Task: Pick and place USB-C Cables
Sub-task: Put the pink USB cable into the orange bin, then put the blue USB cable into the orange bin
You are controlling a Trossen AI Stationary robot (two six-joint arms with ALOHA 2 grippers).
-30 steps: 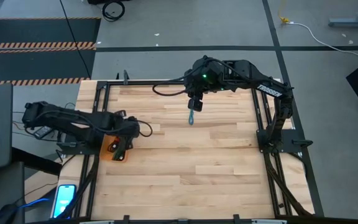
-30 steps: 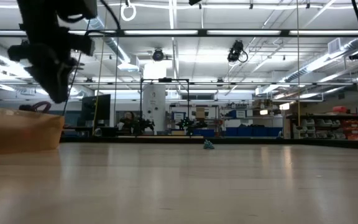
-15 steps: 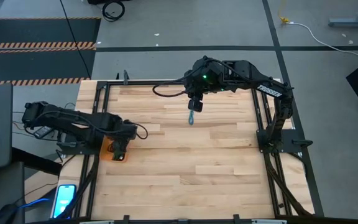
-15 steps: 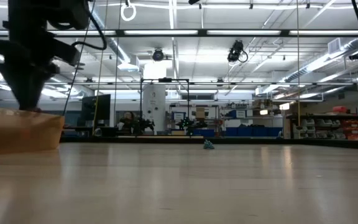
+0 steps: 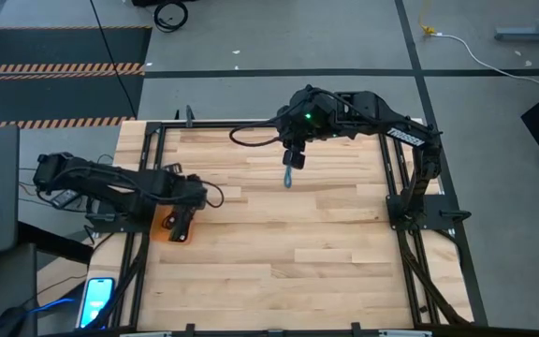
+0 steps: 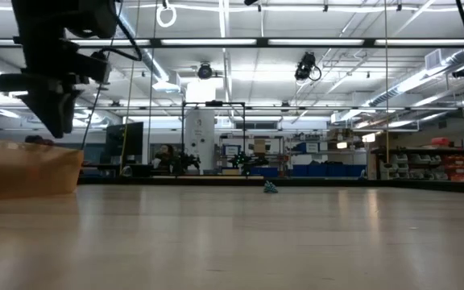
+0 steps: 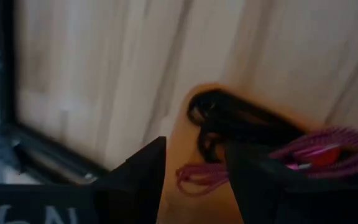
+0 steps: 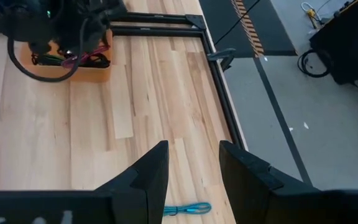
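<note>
The big light wooden tabletop [image 5: 279, 243] has a black metal frame [image 5: 410, 225] around its edges.

The dark left arm [image 5: 101, 180] reaches in from the left side. The dark right arm [image 5: 382, 122] bends across the far side of the tabletop from the right.

A small orange open box [image 5: 167, 225] sits near the left edge of the tabletop. In the low view it shows as a low tan wall [image 6: 26, 169] at the left.

The left gripper [image 5: 182, 223] hangs just over the orange box. Its jaws are open, with a gap between the two dark fingers [image 7: 135, 180], and they hold nothing.

Inside the box, a black coiled cable [image 7: 241, 121] lies in a bundle. A thin maroon cable [image 7: 197, 177] lies beside it, touching it. A green cable [image 8: 45, 60] shows in the box too, seen from the right wrist view.

The right gripper [image 5: 293, 159] hangs over the far middle of the tabletop. Its jaws are open and empty, with the dark fingers [image 8: 148, 180] spread apart.

A short teal-blue cable bundle [image 5: 288, 178] lies flat on the wood just below the right gripper, well apart from the orange box. In the low view it is a tiny lump [image 6: 271, 188] far back on the tabletop.
</note>
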